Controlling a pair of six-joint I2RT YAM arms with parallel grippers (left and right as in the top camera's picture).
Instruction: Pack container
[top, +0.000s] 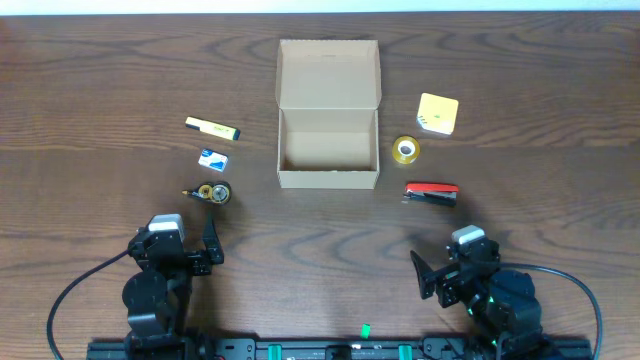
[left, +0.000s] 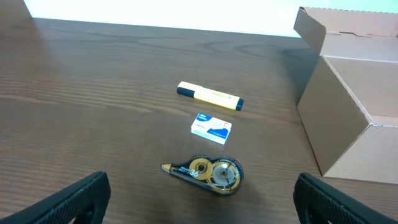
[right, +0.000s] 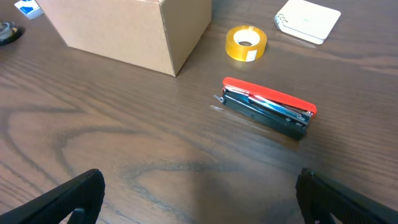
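Table (top: 100, 80): container (top: 328, 179) sits mid-table, lid flap up on the far side. Left gripper (left: 200, 202) and right gripper (right: 199, 193) are at the near edge, jaws spread wide, touching nothing. Right of the box: stapler (top: 431, 192), yellow pad (top: 438, 113), tape roll (top: 405, 149). Left of it: highlighter (top: 212, 127), correction tape (top: 210, 192), small blue-white eraser (top: 212, 158).

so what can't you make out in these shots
- Box floor: left wrist view, hidden by its walls, right side cut by the frame edge.
- Box top: right wrist view, cut off by the top edge.
- Eraser print: overhead and left wrist, too small.
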